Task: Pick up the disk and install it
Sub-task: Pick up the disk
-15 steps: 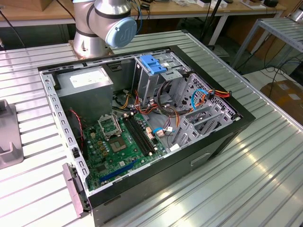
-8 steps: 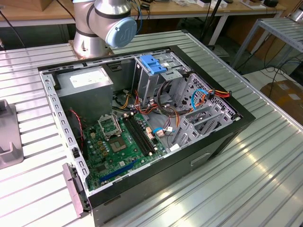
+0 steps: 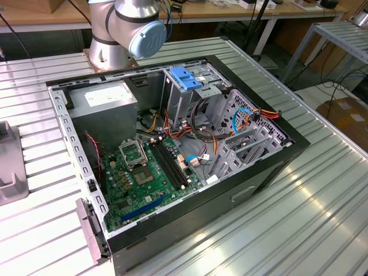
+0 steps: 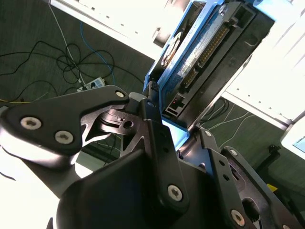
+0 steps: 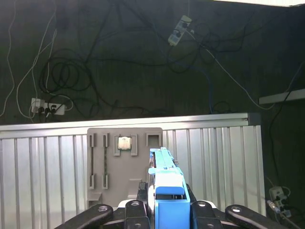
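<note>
Disk (image 4: 214, 47) gripped firmly by its lower end between the fingers of the gripper (image 4: 175, 113), held in the air above a ribbed metal table (image 5: 214, 152), dark grey metal body, a row of connector pins on its end, bright blue plastic rail (image 5: 167, 183) along the edge, grey tray (image 5: 125, 167) beneath, open computer case (image 3: 69, 135) in the exterior view.
</note>
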Robot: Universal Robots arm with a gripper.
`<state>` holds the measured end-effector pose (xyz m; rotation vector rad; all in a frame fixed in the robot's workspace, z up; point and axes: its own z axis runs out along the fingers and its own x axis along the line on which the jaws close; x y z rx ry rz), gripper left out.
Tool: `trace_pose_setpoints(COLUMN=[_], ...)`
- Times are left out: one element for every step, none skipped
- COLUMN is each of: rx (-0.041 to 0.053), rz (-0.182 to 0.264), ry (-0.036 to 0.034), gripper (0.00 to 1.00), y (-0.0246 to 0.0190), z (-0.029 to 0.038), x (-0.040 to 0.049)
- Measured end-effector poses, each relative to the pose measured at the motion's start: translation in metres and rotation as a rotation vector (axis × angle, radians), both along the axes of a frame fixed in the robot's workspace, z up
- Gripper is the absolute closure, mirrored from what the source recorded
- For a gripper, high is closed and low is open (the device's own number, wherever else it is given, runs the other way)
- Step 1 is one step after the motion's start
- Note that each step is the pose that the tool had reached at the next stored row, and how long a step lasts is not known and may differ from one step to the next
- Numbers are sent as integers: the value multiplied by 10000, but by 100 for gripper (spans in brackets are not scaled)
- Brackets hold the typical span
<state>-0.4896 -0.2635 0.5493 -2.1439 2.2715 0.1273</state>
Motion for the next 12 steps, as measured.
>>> trace_pose_setpoints(rx=[-1, 0, 0, 0, -1, 0, 0, 0, 0, -1, 0, -1], rz=[0, 0, 0, 0, 0, 0, 0, -1, 0, 0, -1, 0], ry=[1, 1, 1, 0, 1, 1, 1, 1, 0, 1, 0, 1], gripper=[63, 63, 63, 63, 63, 63, 63, 63, 63, 63, 63, 63], y=[-5, -10, -17, -22, -28, -34, -39, -45, -51, -63, -71, -77], z=[0, 0, 1, 0, 0, 0, 0, 0, 0, 1, 0, 0], x=[0, 1, 2, 2, 3, 4, 5, 6, 7, 8, 9, 10])
